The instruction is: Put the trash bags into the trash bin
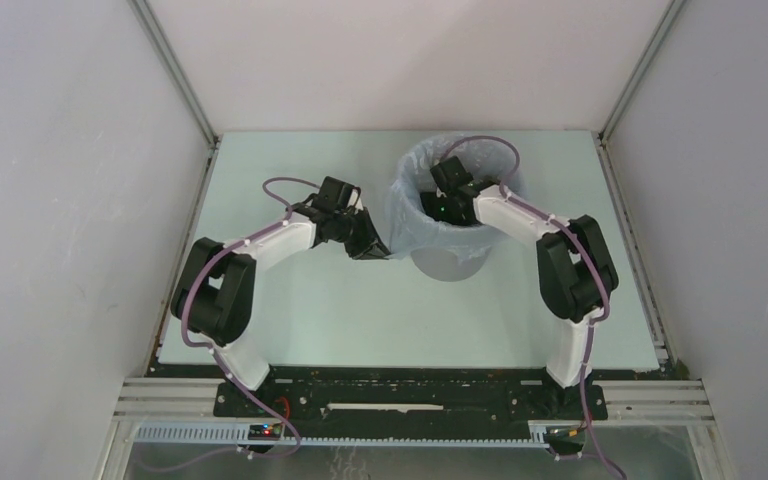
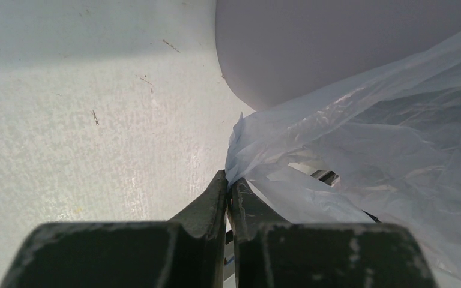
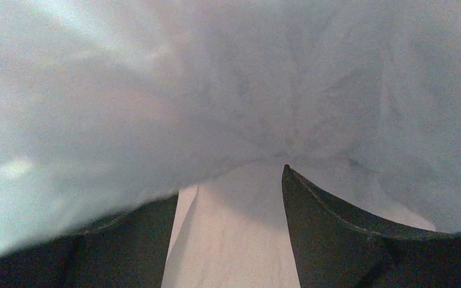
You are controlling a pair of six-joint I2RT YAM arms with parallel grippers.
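- Lower middle of the left wrist view: left gripper [image 2: 227,180] has its two dark fingers pressed almost together, only a sliver between them, pinching a gathered edge of the trash bag [image 2: 360,138].
- Overhead, left gripper [image 1: 374,250] sits just left of the trash bin [image 1: 450,266], at the bag's outer skirt, centre of frame.
- Right gripper [image 3: 231,183]: fingers stand well apart in the lower half of its wrist view. Pale film fills the gap and everything beyond. Nothing is clamped; whether the fingertips touch the film, cannot tell.
- Overhead, the right arm's wrist reaches over the rim from the right and dips into the bin's mouth; the right gripper's own fingers are hidden down inside.
- Trash bag [image 1: 405,215]: thin, pale blue, translucent, heavily wrinkled. It lines the bin's mouth and folds out over the rim, hanging part way down the outside wall.
- From inside, the bag [image 3: 216,90] shows as a blurred grey-blue wall with creases running toward the middle of the frame.
- Trash bin: light grey, round, smooth wall [image 2: 312,48], standing upright on the pale table [image 1: 290,310], upper middle of the overhead frame; bare lower wall shows under the bag.
- Table [image 2: 66,120] is lightly scuffed with a few specks.
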